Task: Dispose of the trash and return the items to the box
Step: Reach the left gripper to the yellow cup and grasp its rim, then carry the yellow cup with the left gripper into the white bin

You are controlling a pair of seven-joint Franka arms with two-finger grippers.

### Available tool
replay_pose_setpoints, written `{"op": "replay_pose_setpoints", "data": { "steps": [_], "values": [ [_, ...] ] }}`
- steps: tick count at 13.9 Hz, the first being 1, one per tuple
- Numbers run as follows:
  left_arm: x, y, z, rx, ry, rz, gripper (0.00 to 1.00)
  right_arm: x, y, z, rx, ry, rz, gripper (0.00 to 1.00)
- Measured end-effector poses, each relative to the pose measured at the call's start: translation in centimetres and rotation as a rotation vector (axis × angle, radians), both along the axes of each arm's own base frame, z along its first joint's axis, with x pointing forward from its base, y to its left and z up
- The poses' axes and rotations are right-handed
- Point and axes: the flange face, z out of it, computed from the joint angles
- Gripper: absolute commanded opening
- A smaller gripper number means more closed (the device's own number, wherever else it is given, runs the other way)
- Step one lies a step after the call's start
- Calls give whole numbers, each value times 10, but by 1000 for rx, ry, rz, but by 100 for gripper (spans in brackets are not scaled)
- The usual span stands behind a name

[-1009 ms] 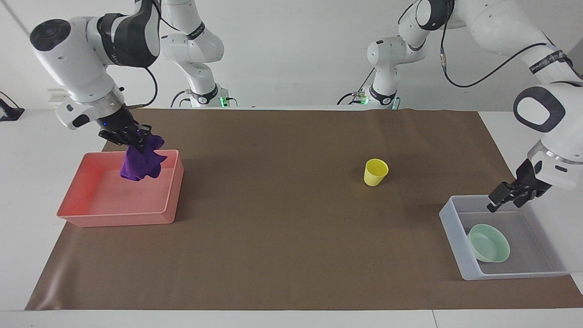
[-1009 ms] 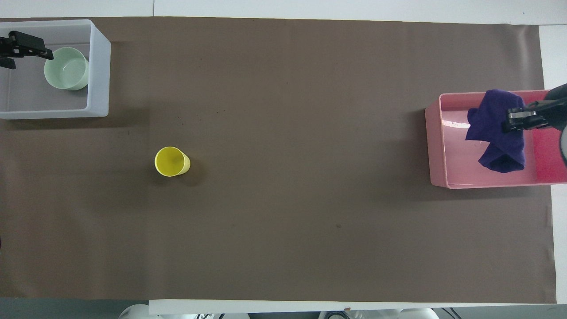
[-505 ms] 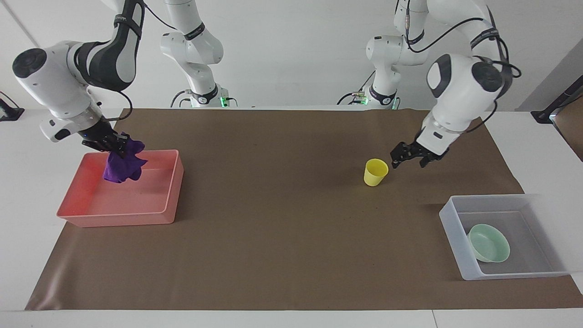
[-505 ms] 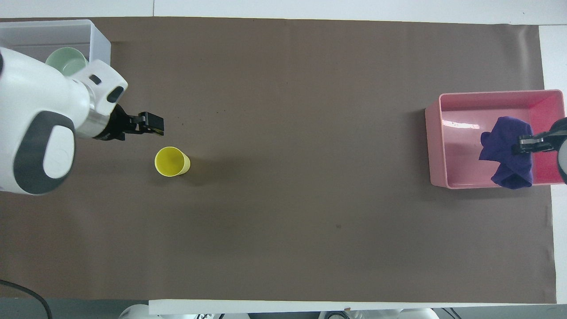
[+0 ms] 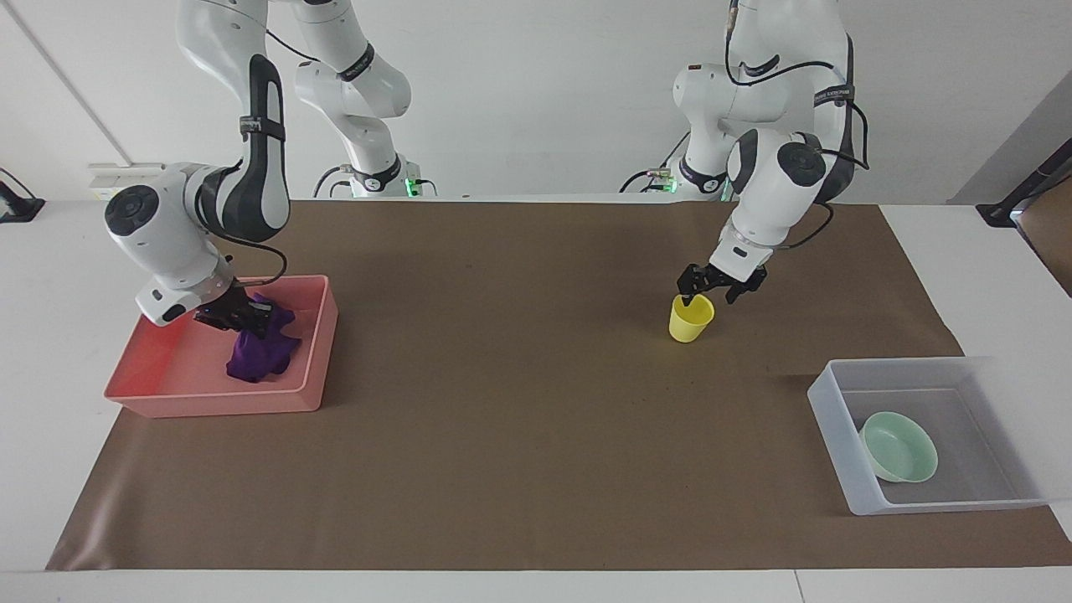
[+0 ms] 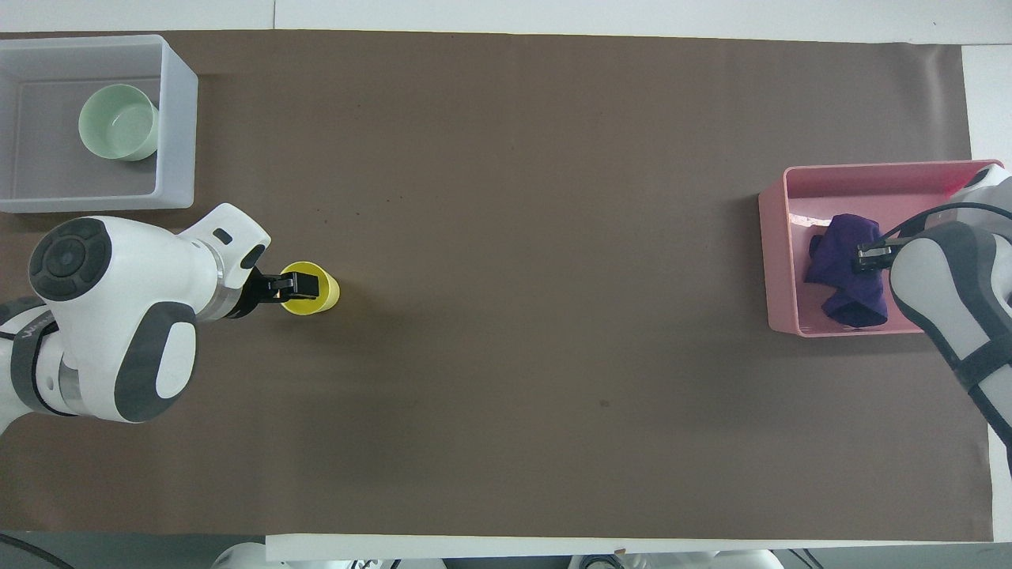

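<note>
The purple trash wad (image 5: 261, 356) rests low inside the pink tray (image 5: 209, 402), at the right arm's end of the table. My right gripper (image 5: 249, 318) is down in the tray and shut on the top of the wad (image 6: 838, 265). The yellow cup (image 5: 691, 322) stands upright on the brown mat. My left gripper (image 5: 708, 293) is right at the cup's rim with its fingers spread, and in the overhead view (image 6: 299, 284) it covers part of the cup's (image 6: 326, 294) mouth. The mint-green bowl (image 5: 900, 448) sits in the translucent box (image 5: 837, 444).
The box (image 6: 178, 118) stands at the left arm's end of the table, farther from the robots than the cup. The pink tray (image 6: 771, 261) stands at the right arm's end. A brown mat (image 5: 519, 402) covers the table between them.
My left gripper swung from over the box to the cup and came down to its rim. My right gripper lowered the purple wad into the pink tray.
</note>
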Motion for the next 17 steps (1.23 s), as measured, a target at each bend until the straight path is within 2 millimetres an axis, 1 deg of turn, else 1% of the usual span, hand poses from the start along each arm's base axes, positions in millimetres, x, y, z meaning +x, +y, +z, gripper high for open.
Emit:
{"op": "replay_pose_setpoints", "data": {
  "steps": [1,2,3,5,6,7,8,9,10,11,12,13,14,15,16,17],
  "values": [
    [1,4,-4,-2,-11,9,2,2,0,4,-2,-9,0,99],
    [3,7,-8,-3,-23,19,0,6,-1,11,-5,-22,2,99],
    [6,13,-13,-3,-32,33,0,11,0,22,-6,-29,5,99],
    [13,23,-21,-4,-49,56,0,20,10,55,0,-36,22,99],
    [15,25,-23,-4,-53,61,0,25,21,75,5,-38,41,99],
    [16,24,-24,-4,-57,62,0,30,37,94,9,-38,53,99],
    [16,24,-23,-5,-59,68,0,34,54,109,11,-38,53,99],
    [19,22,-17,-13,-68,85,0,38,71,122,12,-37,55,99],
    [23,18,-6,-20,-80,104,0,42,87,136,15,-31,62,99],
    [31,17,9,-26,-81,122,0,43,97,152,17,-21,68,99],
    [43,19,36,-31,-73,137,0,43,100,170,18,-10,71,99],
    [59,26,71,-37,-68,158,0,42,100,182,20,1,71,99],
    [76,41,108,-40,-61,183,0,40,99,191,21,18,71,99],
    [92,61,145,-37,-57,206,0,37,100,199,24,45,72,99],
    [108,83,175,-23,-67,219,0,33,101,209,26,68,75,99],
    [125,107,195,2,-93,237,0,27,105,220,26,82,81,100]
  ]
}}
